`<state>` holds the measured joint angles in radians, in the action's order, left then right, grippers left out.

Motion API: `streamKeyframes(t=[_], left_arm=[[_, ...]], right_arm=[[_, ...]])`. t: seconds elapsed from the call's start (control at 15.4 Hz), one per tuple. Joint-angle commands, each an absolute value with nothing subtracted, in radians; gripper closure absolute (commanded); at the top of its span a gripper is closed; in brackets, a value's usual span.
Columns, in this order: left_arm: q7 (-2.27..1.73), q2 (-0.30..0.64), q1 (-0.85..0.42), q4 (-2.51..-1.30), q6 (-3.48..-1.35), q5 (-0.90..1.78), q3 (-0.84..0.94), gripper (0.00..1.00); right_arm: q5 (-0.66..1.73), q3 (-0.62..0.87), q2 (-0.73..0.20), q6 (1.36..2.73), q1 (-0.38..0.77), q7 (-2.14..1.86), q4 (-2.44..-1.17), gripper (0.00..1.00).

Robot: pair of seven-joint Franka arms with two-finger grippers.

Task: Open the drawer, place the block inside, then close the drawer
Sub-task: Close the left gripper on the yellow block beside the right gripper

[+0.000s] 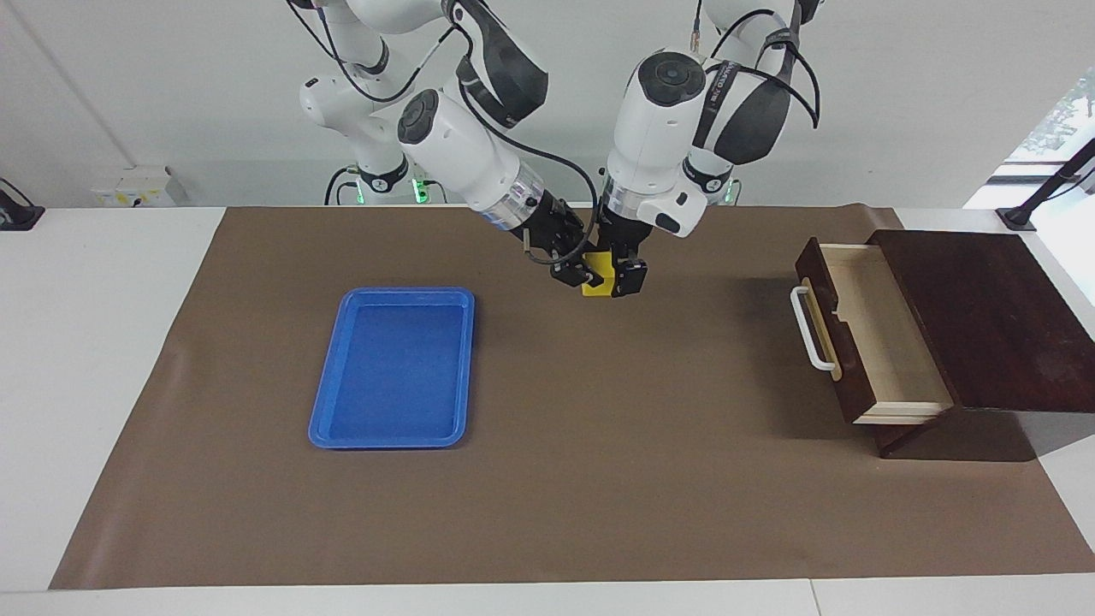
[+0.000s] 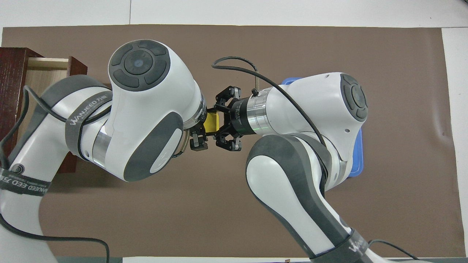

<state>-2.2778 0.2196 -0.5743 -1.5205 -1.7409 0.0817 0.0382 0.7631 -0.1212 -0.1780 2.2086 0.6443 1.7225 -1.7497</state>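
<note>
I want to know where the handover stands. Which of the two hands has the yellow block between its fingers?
Both hands meet at the block above the mat. The left hand straddles it; the right hand grips it.

One camera sits high across the counter (image 1: 103, 342) and faces the robots, so both arm bases stand along its top edge; it is far enough back to take in the whole brown mat (image 1: 599, 479), the blue tray (image 1: 329, 428) and the drawer (image 1: 890, 342). The other hangs high above the robots' own end and looks steeply down and forward, much closer, its frame largely filled by the two arms. Both views share the mat's middle, half a turn apart.
</note>
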Motion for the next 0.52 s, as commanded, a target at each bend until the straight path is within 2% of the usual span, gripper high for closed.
streamKeyframes(t=[0.0,0.06,0.45], left_arm=[[-2.276,0.232,-0.592,-1.496,-1.735,0.083,0.025,0.82],[-2.276,0.233,-0.592,-1.496,-1.736,0.084,0.025,0.98],[-2.273,0.232,-0.589,-1.494,-1.741,0.089,0.023,1.0]], right_arm=[[0.759,-0.112,-0.187,2.203,0.635,1.741,-1.727,1.0],[0.759,-0.112,-0.187,2.203,0.635,1.741,-1.727,1.0],[0.762,-0.112,-0.187,2.203,0.635,1.749,-1.726,1.0]])
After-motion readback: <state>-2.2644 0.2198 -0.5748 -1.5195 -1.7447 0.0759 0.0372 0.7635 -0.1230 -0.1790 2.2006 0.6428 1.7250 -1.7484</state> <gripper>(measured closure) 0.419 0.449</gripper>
